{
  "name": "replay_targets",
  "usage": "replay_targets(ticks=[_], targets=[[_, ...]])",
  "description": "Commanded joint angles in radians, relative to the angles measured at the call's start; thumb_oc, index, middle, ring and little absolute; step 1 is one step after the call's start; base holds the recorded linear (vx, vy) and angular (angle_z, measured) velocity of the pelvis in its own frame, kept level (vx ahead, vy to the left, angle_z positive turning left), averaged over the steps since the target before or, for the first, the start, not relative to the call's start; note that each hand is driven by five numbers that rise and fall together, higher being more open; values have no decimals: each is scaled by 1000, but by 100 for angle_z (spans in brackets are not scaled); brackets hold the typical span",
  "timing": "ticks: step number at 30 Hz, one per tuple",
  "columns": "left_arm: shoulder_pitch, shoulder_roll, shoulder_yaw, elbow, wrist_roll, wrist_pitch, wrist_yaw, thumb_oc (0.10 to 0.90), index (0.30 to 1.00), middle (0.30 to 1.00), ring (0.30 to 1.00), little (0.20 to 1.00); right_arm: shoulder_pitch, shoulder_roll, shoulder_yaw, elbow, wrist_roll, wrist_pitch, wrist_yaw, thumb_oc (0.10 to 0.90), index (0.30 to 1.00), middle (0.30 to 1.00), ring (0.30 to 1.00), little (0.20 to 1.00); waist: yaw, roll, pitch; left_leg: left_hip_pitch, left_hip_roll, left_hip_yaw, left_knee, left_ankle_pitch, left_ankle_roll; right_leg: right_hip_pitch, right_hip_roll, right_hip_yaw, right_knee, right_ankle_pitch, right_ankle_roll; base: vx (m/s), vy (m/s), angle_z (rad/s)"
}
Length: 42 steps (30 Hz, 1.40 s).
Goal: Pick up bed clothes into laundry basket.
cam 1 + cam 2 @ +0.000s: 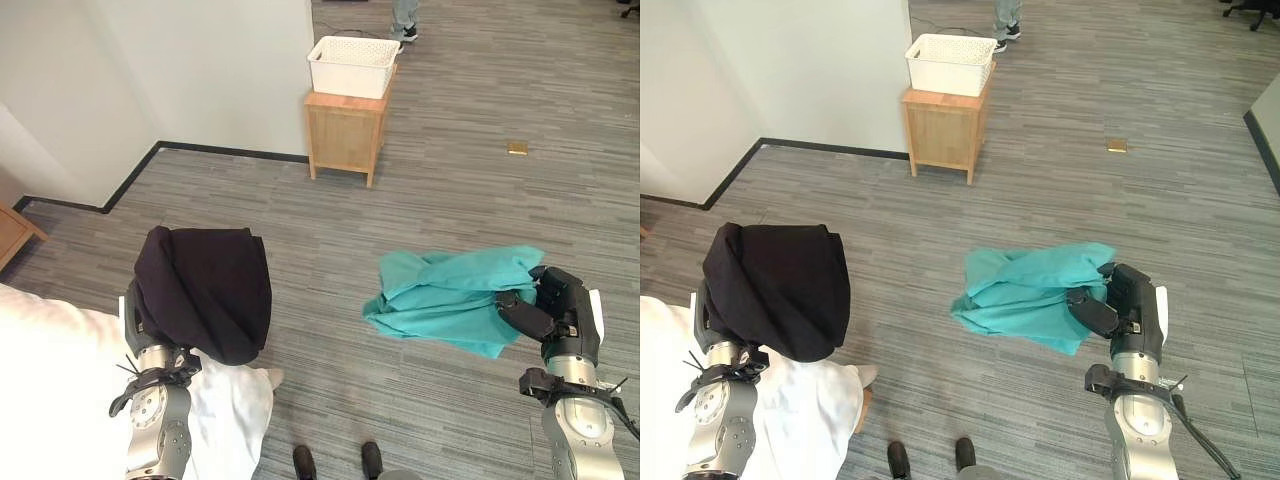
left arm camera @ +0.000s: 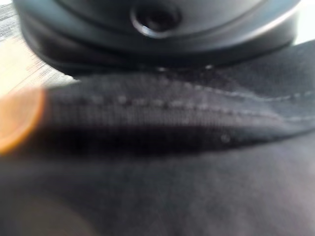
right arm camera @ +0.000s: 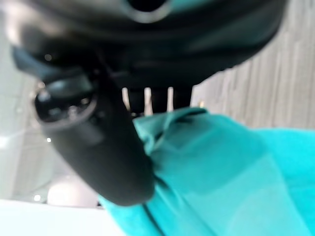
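Note:
A black garment (image 1: 205, 290) hangs draped over my raised left hand (image 1: 130, 315), above the corner of the bed; the fingers are hidden under the cloth, and the left wrist view looks straight onto the dark fabric (image 2: 157, 187). My right hand (image 1: 562, 300) is shut on a bunched teal garment (image 1: 450, 290), held up over the floor at the right. In the right wrist view the thumb (image 3: 103, 147) presses on the teal cloth (image 3: 221, 172). The white laundry basket (image 1: 350, 65) stands far ahead on a small wooden cabinet (image 1: 345, 135) by the wall.
The white bed (image 1: 50, 380) fills the lower left corner. Grey plank floor stretches between me and the cabinet. A small brown object (image 1: 517, 148) lies on the floor at the far right. A person's legs (image 1: 405, 20) stand behind the basket. Wooden furniture (image 1: 15, 232) pokes in at the left edge.

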<state>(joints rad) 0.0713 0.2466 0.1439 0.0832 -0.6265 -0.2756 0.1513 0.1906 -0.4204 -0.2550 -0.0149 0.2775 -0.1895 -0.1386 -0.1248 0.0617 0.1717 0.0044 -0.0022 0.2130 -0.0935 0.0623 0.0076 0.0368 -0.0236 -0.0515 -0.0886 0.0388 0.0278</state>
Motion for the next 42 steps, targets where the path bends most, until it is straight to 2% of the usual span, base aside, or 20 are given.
replay_targets(ticks=[1,5,6,7,9,13,16,20,21,22,23,24,27,31,32,34,37,40,41,42], targets=[[-100,75,75,-86,11,-125,-8,400,300,300,300,300,-91,-31,-90,-73,-8,-102,-38,400,300,300,300,300,-2,-48,-84,54,10,27,6,-70,-50,5,-76,61,12,-19,110,0,0,0],[-100,75,75,-86,11,-125,-8,400,300,300,300,300,-91,-31,-90,-73,-8,-102,-38,400,300,300,300,300,-2,-48,-84,54,10,27,6,-70,-50,5,-76,61,13,-19,110,20,27,0],[-130,105,65,-84,28,-136,17,400,300,300,300,300,-131,-41,-63,-85,-17,-114,-54,400,300,300,300,300,-11,-27,-62,52,-3,30,6,-89,-35,-42,-88,74,97,-44,121,152,186,1],[-140,119,64,-73,39,-132,18,400,300,300,300,300,-156,-35,-23,-102,-24,-112,-38,400,300,300,300,300,-26,-10,-5,85,-8,38,6,-115,-3,-209,-70,97,434,24,180,195,184,-5],[-143,117,53,-69,38,-132,18,400,300,300,300,300,-160,-23,-10,-102,-27,-111,-32,400,300,300,300,300,-41,-3,9,110,-7,38,6,-129,-9,-297,-58,118,525,60,199,207,15,-51],[-165,117,42,-69,28,-138,0,400,300,300,300,300,-162,-25,-15,-103,-25,-115,-31,400,300,300,300,300,-89,18,21,182,-15,25,6,-177,-38,-392,-91,113,371,58,182,403,-110,8],[-235,108,-20,-49,6,-149,-13,400,300,300,300,300,-134,-40,-29,-89,-5,-119,-35,400,300,300,300,300,-172,12,7,282,2,-24,8,-212,-85,-409,-81,204,168,94,198,466,-251,33],[-247,91,-43,-52,0,-158,-21,400,300,300,300,300,-116,-49,-34,-95,2,-124,-31,400,300,300,300,300,-190,11,-2,312,21,-36,47,-222,-102,-401,-78,185,162,110,199,341,-330,59],[-241,53,-64,-63,-20,-146,-55,400,300,300,300,300,-115,-83,-34,-87,29,-119,-13,400,300,300,300,300,-192,-3,-15,242,93,-54,344,-72,-160,-333,-51,177,229,65,139,310,-473,55],[-240,53,-64,-63,-20,-146,-55,400,300,300,300,300,-115,-84,-34,-88,30,-118,-12,400,300,300,300,300,-194,-5,-18,233,91,-57,351,-71,-162,-337,-53,177,227,70,137,427,-656,63],[-238,35,-69,-65,-49,-147,-57,400,300,300,300,300,-121,-90,-24,-89,48,-126,-20,400,300,300,300,300,-187,-19,-20,161,110,-62,534,19,-167,-306,-50,168,235,50,102,406,-763,65],[-250,20,-106,-69,-100,-136,-87,400,300,300,300,300,-138,-124,-47,-74,80,-129,-43,400,300,300,300,300,-118,-91,9,-34,159,5,827,53,-170,-179,-50,167,230,-14,25,519,-834,58],[-251,4,-134,-57,-103,-125,-84,400,300,300,300,300,-148,-140,-38,-70,77,-117,-60,400,300,300,300,300,-85,-101,19,-138,145,48,740,35,-165,-119,-54,180,231,-39,11,407,-345,21],[-246,-4,-175,-43,-113,-109,-106,400,300,300,300,300,-149,-159,-52,-74,53,-120,-71,400,300,300,300,300,-62,-71,12,-173,209,124,423,75,-173,-57,-54,163,219,-89,26,378,-15,-12],[-266,-2,-199,-25,-110,-106,-105,400,300,300,300,300,-155,-173,-42,-70,31,-115,-78,400,300,300,300,300,-54,-47,15,-155,221,112,198,116,-180,-36,-50,161,218,-119,38,418,96,-32],[-286,-10,-196,-11,-99,-110,-91,400,300,300,300,300,-169,-187,-37,-67,17,-115,-88,400,300,300,300,300,-57,-34,18,-147,228,123,13,152,-179,2,-72,143,221,-154,52,517,75,14],[-291,-12,-188,2,-98,-111,-81,400,300,300,300,300,-171,-182,-33,-66,18,-109,-85,400,300,300,300,300,-65,-29,10,-157,241,141,6,153,-183,43,-78,139,227,-173,62,418,-6,27],[-273,2,-146,-7,-101,-114,-73,400,300,300,300,300,-162,-164,-33,-82,8,-86,-66,400,300,300,300,300,-66,-2,-29,-123,264,256,14,202,-189,136,-102,141,210,-220,81,688,28,-15],[-241,4,-123,-8,-80,-113,-66,400,300,300,300,300,-141,-152,-30,-81,-22,-78,-66,400,300,300,300,300,-35,-6,-50,-139,236,269,90,185,-168,212,-171,113,227,-198,108,964,12,-26],[-238,15,-106,-6,-69,-108,-57,400,300,300,300,300,-122,-139,-38,-83,-19,-70,-50,400,300,300,300,300,-27,-24,-62,-130,202,270,113,152,-153,198,-208,115,317,-94,141,737,-2,-36]])
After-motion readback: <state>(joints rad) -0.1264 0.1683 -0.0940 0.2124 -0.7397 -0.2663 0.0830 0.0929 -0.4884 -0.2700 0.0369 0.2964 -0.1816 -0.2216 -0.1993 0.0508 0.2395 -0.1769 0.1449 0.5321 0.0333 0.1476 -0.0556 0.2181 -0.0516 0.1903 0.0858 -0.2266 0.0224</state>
